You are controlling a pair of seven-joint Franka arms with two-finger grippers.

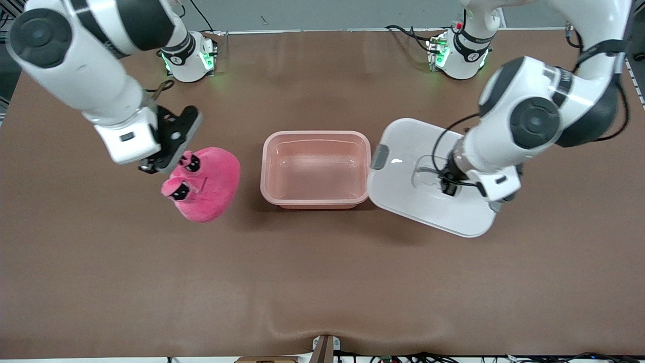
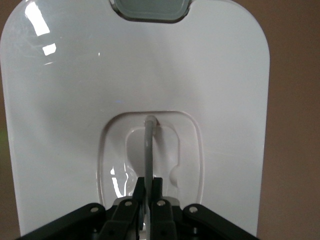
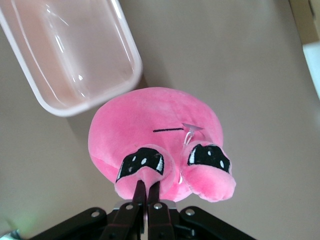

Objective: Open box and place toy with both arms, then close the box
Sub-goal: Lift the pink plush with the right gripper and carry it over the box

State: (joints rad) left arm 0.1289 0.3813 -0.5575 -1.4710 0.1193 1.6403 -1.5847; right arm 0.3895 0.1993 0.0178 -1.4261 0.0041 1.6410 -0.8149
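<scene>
The pale pink box (image 1: 316, 135) stands open and empty at mid-table; its corner shows in the right wrist view (image 3: 131, 50). My right gripper (image 1: 177, 166) (image 3: 147, 186) is shut on one bulging eye of the hot-pink toy (image 1: 211, 181) (image 3: 155, 120) and holds it beside the box, toward the right arm's end. My left gripper (image 1: 450, 189) (image 2: 148, 182) is shut on the thin handle (image 2: 148, 145) in the recess of the white lid (image 1: 408, 166) (image 2: 75, 100). It holds the lid beside the box, toward the left arm's end, with the lid's edge close to the box rim.
A grey clip (image 1: 379, 156) (image 2: 150, 10) sits on the lid's edge nearest the box. The brown table (image 1: 322, 282) spreads wide on the side nearer the front camera. The two arm bases with green lights (image 1: 189, 58) (image 1: 456, 53) stand at the table's edge farthest from that camera.
</scene>
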